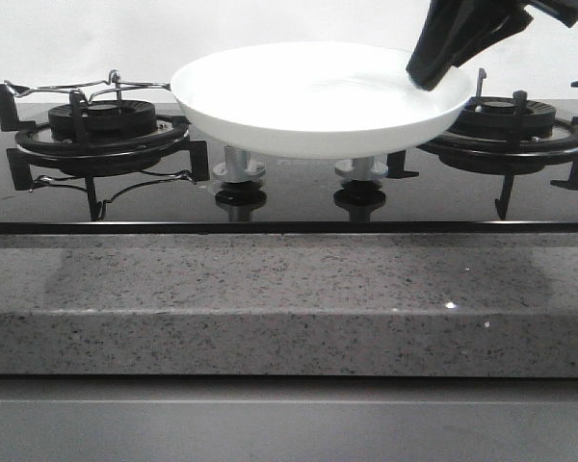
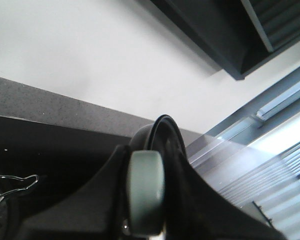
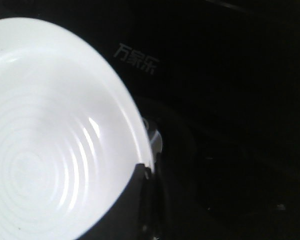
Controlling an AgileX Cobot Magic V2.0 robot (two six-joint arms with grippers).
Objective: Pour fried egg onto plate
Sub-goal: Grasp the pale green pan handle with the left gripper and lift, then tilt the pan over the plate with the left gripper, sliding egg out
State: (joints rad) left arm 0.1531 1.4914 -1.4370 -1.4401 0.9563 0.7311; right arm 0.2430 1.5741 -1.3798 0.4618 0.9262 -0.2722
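Your right end effector [image 1: 433,75] comes down from the upper right of the front view and grips the plate [image 1: 318,101] at its right rim; in the right wrist view a dark finger [image 3: 127,200] overlaps the plate's [image 3: 50,130] edge, so it is closed on the rim. You hold the plate lifted above the middle of the black glass cooktop [image 1: 289,204], roughly level, with its underside clear of the two grey control knobs [image 1: 243,166] below it. The plate's inside shows concentric rings and a glossy glare, and nothing lies on the part you can see.

Your left end effector [image 2: 150,200] appears only in the left wrist view, and it does not show in the front view. A pale grey-green finger pad [image 2: 146,192] stands against a dark, round-edged object [image 2: 162,137] that seems to sit between the fingers, but you cannot tell from this angle how far the fingers are apart or whether they truly clamp it.

The fried egg is not visible in any view, so you cannot tell where it is.

Outward from the plate, the left burner [image 1: 101,125] carries a thin wire rack [image 1: 87,91] across its black grate, and the right burner [image 1: 506,125] sits partly behind the plate. The cooktop is set into a speckled grey stone bench [image 1: 289,298].
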